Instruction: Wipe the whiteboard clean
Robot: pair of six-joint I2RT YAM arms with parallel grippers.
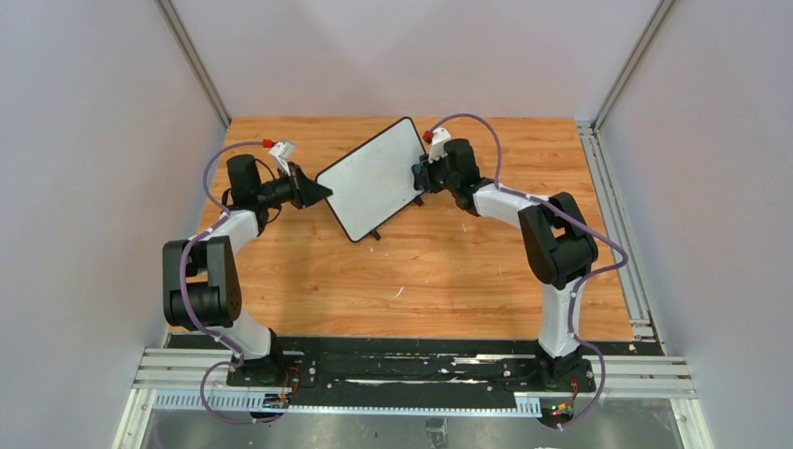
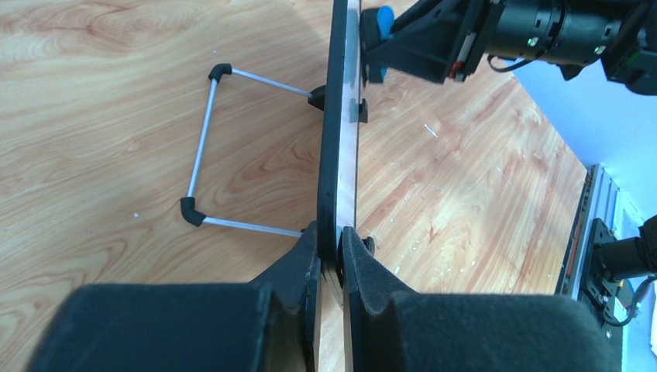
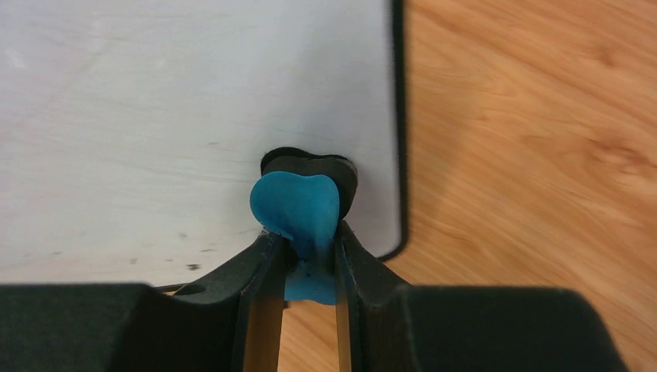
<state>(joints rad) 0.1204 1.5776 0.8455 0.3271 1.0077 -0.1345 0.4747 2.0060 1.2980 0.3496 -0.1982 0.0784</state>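
Left end effector (image 2: 331,262) pinches whiteboard (image 1: 374,178); right end effector (image 3: 306,236) holds eraser (image 3: 298,205) against it.

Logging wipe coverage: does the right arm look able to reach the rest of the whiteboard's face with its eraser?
Probably yes. The right gripper holds the blue eraser against the whiteboard near one corner; nothing lies on the face, and the left gripper only pinches the opposite edge.

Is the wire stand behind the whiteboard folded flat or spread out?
Spread out: the wire stand juts away from the whiteboard at its back, not flat against it.
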